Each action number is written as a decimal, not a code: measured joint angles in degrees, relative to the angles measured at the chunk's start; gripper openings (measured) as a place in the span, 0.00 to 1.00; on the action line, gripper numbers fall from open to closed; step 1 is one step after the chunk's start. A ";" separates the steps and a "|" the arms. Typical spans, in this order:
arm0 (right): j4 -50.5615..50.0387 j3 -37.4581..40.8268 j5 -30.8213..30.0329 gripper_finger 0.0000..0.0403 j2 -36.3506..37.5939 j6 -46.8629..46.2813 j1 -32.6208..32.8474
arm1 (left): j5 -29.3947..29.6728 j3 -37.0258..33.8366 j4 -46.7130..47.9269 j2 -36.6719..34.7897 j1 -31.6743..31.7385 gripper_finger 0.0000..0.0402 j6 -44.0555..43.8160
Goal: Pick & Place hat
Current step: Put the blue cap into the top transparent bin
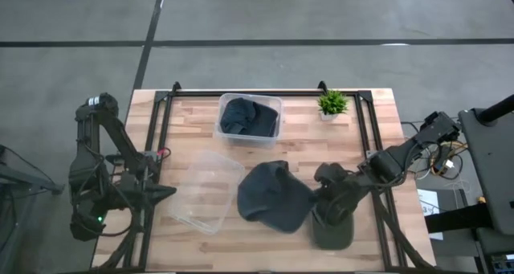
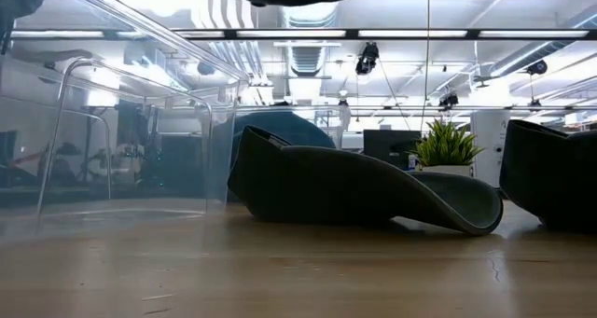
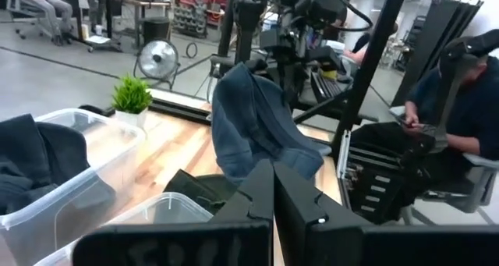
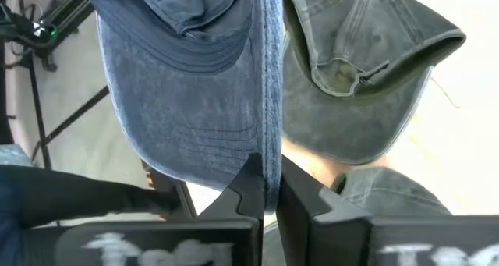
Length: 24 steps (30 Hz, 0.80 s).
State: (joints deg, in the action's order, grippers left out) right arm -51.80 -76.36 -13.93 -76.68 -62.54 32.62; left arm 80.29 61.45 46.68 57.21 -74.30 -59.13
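The right gripper (image 4: 267, 189) is pinching the brim of a blue denim cap (image 4: 187, 86), dangling it above the wooden table (image 1: 377, 226) beside an olive cap (image 4: 366, 71), while the left gripper (image 3: 273, 189) is waiting closed at the table's left edge.

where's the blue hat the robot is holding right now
In the high view the blue hat hangs near the table's front centre, pinched by the right gripper, between the empty clear bin and a grey-green hat.

On my surface (image 1: 193, 121), a bin (image 1: 250, 118) with a hat inside sits at the back, a plant (image 1: 332, 104) to its right. An empty tub (image 1: 206, 191) lies front-left; my right hand (image 1: 309, 200) holds a hat (image 1: 271, 195) beside it, above another hat (image 1: 333, 231).
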 joint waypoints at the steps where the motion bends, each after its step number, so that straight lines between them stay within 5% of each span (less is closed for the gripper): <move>1: 0.03 0.00 -0.04 0.03 -0.12 0.02 0.00 | 0.05 0.00 -0.02 0.00 0.00 0.01 0.13; 24: 7.59 0.07 -2.43 0.03 -1.84 3.42 -0.14 | 2.14 -4.15 -0.83 0.13 1.25 0.01 -6.27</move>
State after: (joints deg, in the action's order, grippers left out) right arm -44.20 -76.29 -16.36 -78.52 -59.12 32.48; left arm 82.43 57.30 45.85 57.34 -73.05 -65.40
